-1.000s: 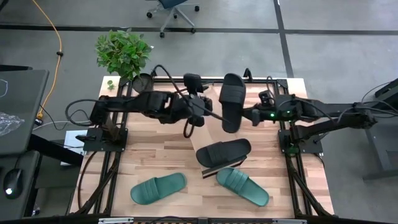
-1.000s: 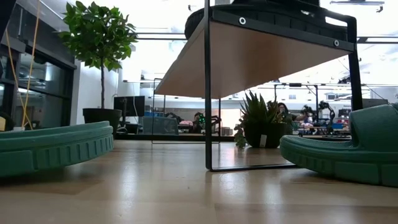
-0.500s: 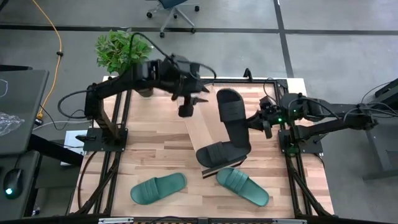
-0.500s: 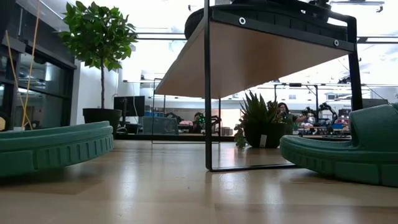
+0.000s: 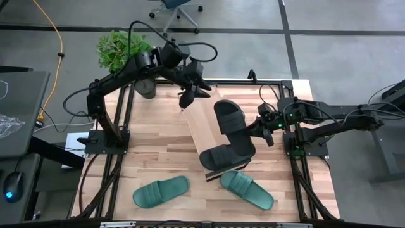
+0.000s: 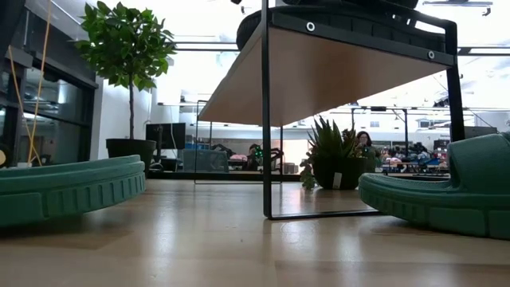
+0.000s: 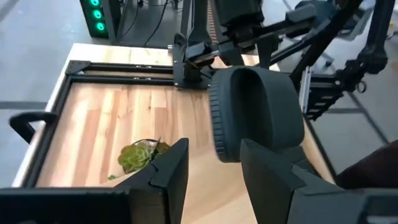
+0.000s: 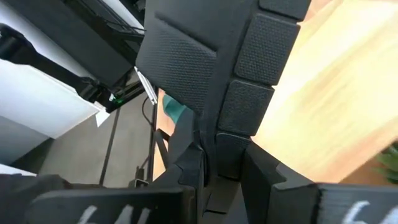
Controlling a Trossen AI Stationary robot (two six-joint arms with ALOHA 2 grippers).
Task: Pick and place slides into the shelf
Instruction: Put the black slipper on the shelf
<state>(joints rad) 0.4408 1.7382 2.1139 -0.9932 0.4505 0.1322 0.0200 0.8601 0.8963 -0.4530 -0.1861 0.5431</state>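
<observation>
— Holding anything, the right end effector [image 5: 264, 125]?

— Yes. Its fingers are pinched on the edge of a black slide [image 5: 231, 123], which is held tilted above the light-wood shelf [image 5: 204, 130] near the middle of the table [image 5: 158, 158]. The right wrist view shows the sole's textured rubber clamped between the two dark fingers.

— And the left end effector [image 5: 190, 96]?

— It hangs above the far end of the shelf, close to the potted plant [image 5: 124, 52] at the table's far left corner. Its fingers stand apart with nothing between them; the left wrist view looks past them toward the black slide [image 7: 256, 115].

— Where are the other slides?

— A second black slide [image 5: 228, 155] lies across the near end of the shelf, just beside the first. The two teal ones rest on the table in front of the shelf: one to the left [image 5: 161, 191], one to the right [image 5: 247, 189], near the shelf's end. In the low view both teal slides [image 6: 68, 190] [image 6: 442, 191] flank the shelf's thin dark frame leg [image 6: 266, 119].
</observation>
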